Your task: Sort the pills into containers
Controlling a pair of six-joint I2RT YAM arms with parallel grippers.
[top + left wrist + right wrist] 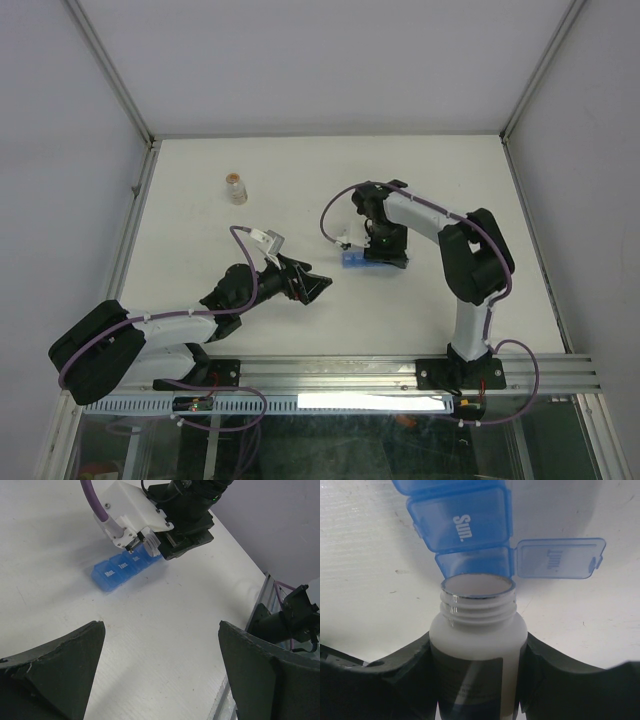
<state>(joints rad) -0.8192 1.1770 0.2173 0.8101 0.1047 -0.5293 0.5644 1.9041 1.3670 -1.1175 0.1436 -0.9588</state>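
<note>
White tabletop (pixel 300 190) under plain grey walls (pixel 300 60), with a metal rail (pixel 400 375) along the near edge and a small clear bottle (pixel 236 188) standing at the far left. The blue pill organiser (pixel 352 261) lies near the middle, its end lid (pixel 560 560) flipped open. My right gripper (pixel 375 250), arm folded at a raised elbow, clasps a white bottle (pixel 477 630), its open mouth at that uncovered compartment. My left gripper (pixel 312 285) hovers above the table, jaws spread wide, empty, facing the organiser.
</note>
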